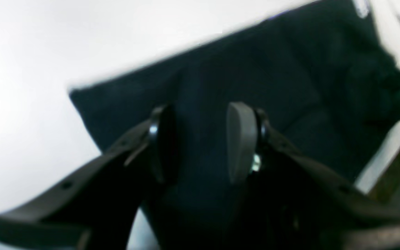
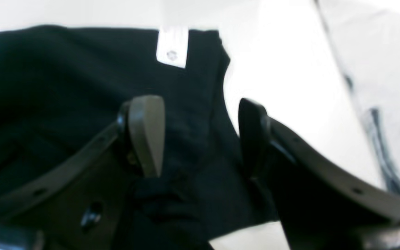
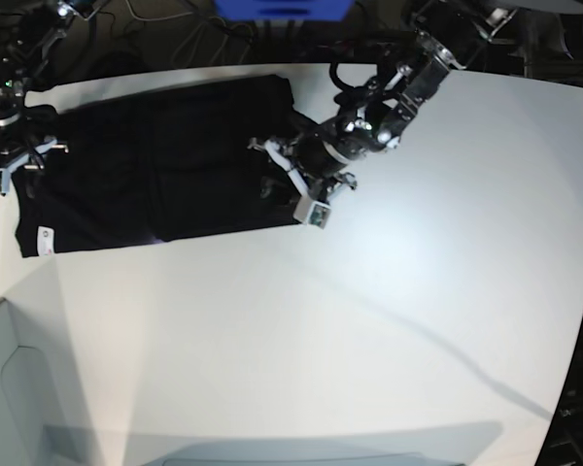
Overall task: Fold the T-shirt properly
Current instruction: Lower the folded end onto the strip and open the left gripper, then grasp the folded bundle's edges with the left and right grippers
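The black T-shirt lies flat on the white table at the back left, its small white tag at the near left corner. My left gripper is at the shirt's right edge. In the left wrist view its fingers stand apart over the dark cloth, which shows in the gap. My right gripper is at the shirt's left edge. It is partly open and straddles the cloth's hem just below the white tag. The print is hidden.
A blue object and cables sit beyond the table's back edge. A grey surface lies off the table's near left corner. The table's edge runs close to the shirt on the right arm's side.
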Robot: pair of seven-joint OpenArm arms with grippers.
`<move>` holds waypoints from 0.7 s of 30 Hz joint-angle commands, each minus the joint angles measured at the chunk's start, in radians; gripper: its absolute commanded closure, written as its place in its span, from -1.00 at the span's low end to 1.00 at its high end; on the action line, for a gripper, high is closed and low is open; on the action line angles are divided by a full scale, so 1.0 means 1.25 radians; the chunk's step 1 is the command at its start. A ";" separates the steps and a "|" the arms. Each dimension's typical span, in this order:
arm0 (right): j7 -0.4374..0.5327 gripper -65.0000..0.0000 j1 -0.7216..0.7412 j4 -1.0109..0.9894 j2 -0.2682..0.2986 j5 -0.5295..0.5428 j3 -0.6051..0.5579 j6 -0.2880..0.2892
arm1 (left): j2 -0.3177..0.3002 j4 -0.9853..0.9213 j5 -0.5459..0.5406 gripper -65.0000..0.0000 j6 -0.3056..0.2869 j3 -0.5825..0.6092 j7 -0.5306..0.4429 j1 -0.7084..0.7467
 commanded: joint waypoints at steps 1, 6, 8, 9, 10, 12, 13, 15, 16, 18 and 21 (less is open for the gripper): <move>0.015 -0.07 0.012 -0.011 0.025 0.004 0.005 0.008 | 0.010 -0.005 -0.004 0.25 -0.006 0.006 -0.014 -0.014; 0.015 -0.07 0.029 -0.094 0.067 0.004 0.008 0.008 | 0.084 -0.119 0.003 0.25 -0.006 0.018 -0.014 -0.051; 0.016 -0.07 0.030 -0.108 0.073 0.004 0.008 0.008 | 0.105 -0.170 0.003 0.25 -0.006 0.018 -0.009 -0.075; 0.016 -0.07 0.030 -0.113 0.080 0.004 0.008 0.008 | 0.113 -0.195 0.003 0.25 -0.006 0.018 -0.008 -0.087; 0.016 -0.07 0.030 -0.114 0.085 0.004 0.008 0.008 | 0.113 -0.218 0.003 0.25 -0.006 0.018 -0.008 -0.096; 0.016 -0.07 0.030 -0.120 0.086 0.004 0.008 0.008 | 0.109 -0.243 0.003 0.25 -0.006 0.018 -0.009 -0.107; 0.016 -0.07 0.030 -0.127 0.086 0.004 0.008 0.008 | 0.098 -0.248 0.003 0.25 -0.006 0.018 -0.011 -0.108; 0.018 -0.07 0.035 -0.144 0.097 0.004 0.007 0.008 | 0.080 -0.252 0.003 0.25 -0.006 0.015 -0.013 -0.112; 0.018 -0.07 0.044 -0.154 0.105 0.004 0.005 0.008 | 0.073 -0.252 0.003 0.25 -0.006 0.015 -0.013 -0.118; 0.018 -0.07 0.065 -0.191 0.112 0.004 0.005 0.008 | 0.061 -0.252 0.003 0.25 -0.006 0.015 -0.013 -0.126; 0.018 -0.07 0.088 -0.239 0.123 0.004 0.007 0.008 | 0.056 -0.250 0.003 0.25 -0.006 0.014 -0.011 -0.134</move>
